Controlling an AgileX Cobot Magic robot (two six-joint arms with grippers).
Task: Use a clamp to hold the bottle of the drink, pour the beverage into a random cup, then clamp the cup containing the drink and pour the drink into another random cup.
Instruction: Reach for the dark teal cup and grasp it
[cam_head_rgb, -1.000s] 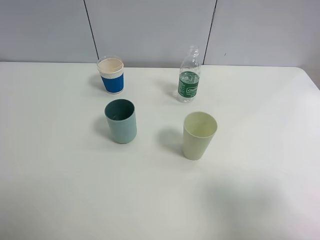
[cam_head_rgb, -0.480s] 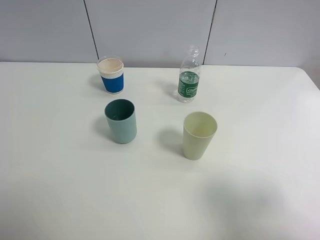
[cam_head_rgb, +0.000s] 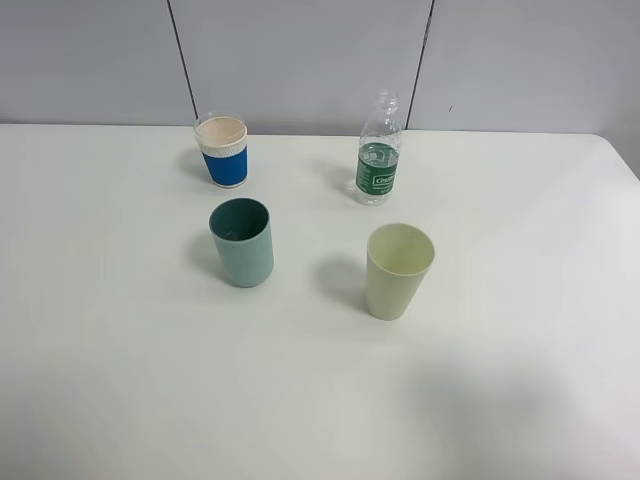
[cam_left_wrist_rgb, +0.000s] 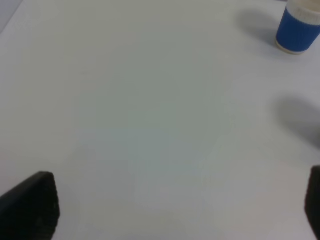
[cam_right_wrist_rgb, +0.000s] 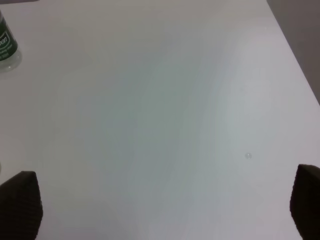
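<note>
A clear plastic bottle (cam_head_rgb: 378, 150) with a green label and some drink stands at the back of the white table (cam_head_rgb: 520, 250); its base also shows in the right wrist view (cam_right_wrist_rgb: 6, 47). A blue paper cup (cam_head_rgb: 223, 150) stands at the back left and shows in the left wrist view (cam_left_wrist_rgb: 298, 27). A teal cup (cam_head_rgb: 242, 241) and a pale green cup (cam_head_rgb: 398, 270) stand in the middle. No arm shows in the high view. My left gripper (cam_left_wrist_rgb: 180, 210) and right gripper (cam_right_wrist_rgb: 165, 205) are open and empty, fingers wide apart above bare table.
A grey panelled wall (cam_head_rgb: 300, 60) runs behind the table. The table's right edge (cam_right_wrist_rgb: 295, 60) shows in the right wrist view.
</note>
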